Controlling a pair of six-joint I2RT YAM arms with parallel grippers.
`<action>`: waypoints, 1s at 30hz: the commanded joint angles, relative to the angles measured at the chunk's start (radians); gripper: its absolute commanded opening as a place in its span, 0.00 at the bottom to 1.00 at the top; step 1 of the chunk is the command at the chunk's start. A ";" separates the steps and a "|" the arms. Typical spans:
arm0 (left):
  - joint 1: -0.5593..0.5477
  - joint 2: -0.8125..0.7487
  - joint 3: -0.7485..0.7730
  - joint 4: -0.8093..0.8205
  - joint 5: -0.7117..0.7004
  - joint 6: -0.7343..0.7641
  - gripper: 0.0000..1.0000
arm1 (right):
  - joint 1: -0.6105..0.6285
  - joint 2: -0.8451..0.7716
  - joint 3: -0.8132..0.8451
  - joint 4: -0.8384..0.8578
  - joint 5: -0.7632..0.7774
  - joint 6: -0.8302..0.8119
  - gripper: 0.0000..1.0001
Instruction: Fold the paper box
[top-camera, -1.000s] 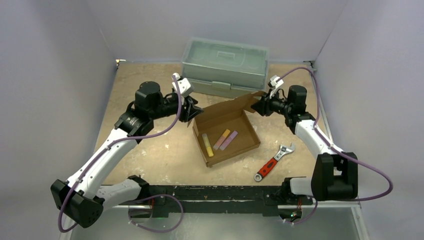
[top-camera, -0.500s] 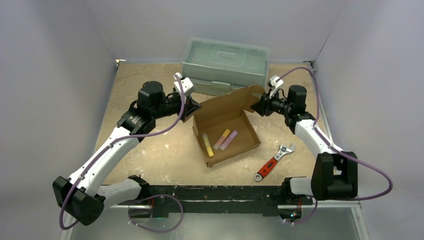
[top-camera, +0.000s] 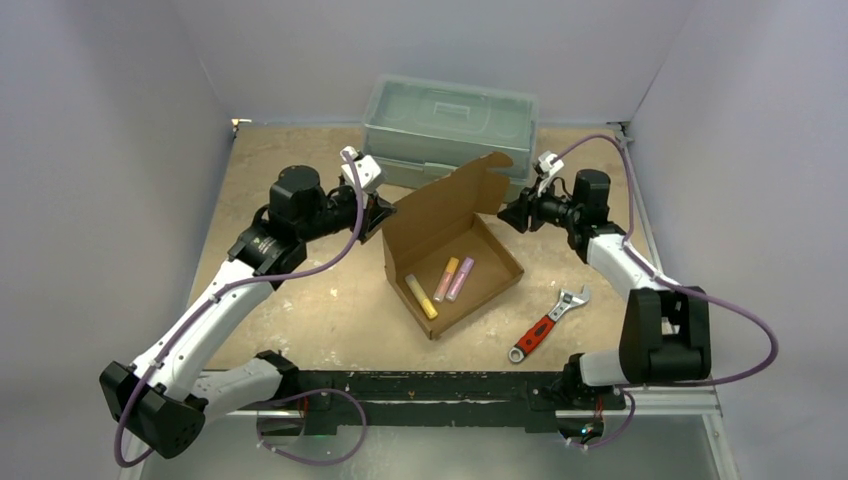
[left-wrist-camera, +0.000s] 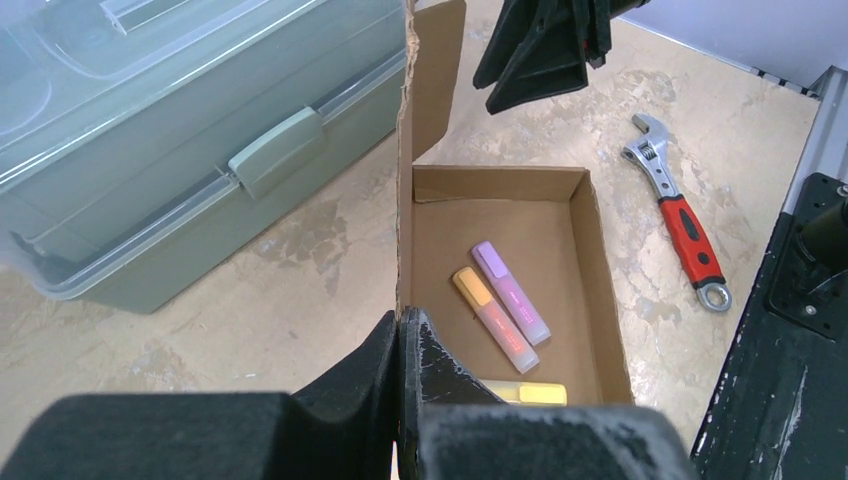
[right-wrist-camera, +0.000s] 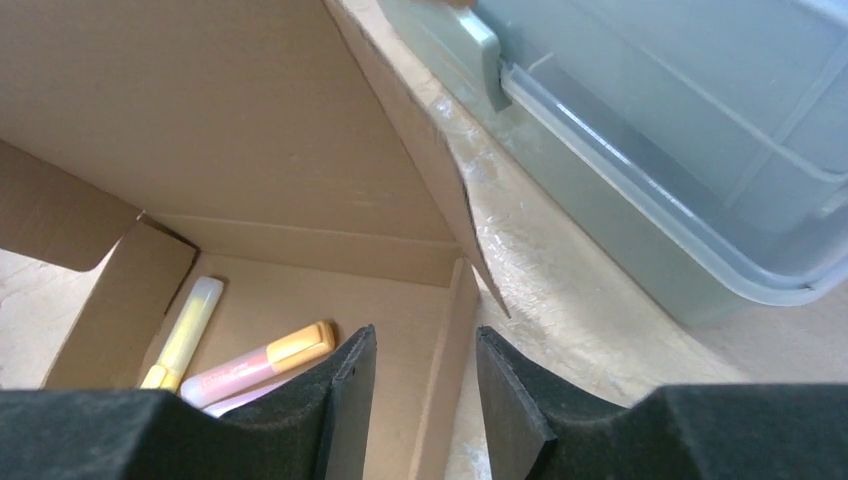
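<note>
Brown corrugated cardboard paper box (top-camera: 432, 215) with lid raised, left hand (left-wrist-camera: 400, 330) clenched on lid edge, right hand (right-wrist-camera: 420, 370) released just beside lid, grey-green plastic toolbox (top-camera: 450, 125) behind.

Plain pale lilac-grey walls (top-camera: 110, 120) are enclosing the mottled tan desk (top-camera: 330, 310) on three sides, and soft, even light is falling across its worn, speckled surface.

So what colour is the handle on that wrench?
The wrench handle is red, clearest in the left wrist view.
</note>
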 joint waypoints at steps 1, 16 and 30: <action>-0.004 -0.030 -0.005 0.031 -0.006 0.033 0.00 | -0.002 0.052 0.034 0.082 -0.073 -0.003 0.47; -0.004 -0.036 -0.012 0.035 0.019 0.056 0.00 | 0.001 0.132 0.066 0.251 -0.187 -0.128 0.69; -0.004 -0.045 -0.030 0.044 0.036 0.049 0.00 | 0.062 0.082 0.019 0.191 -0.194 -0.120 0.22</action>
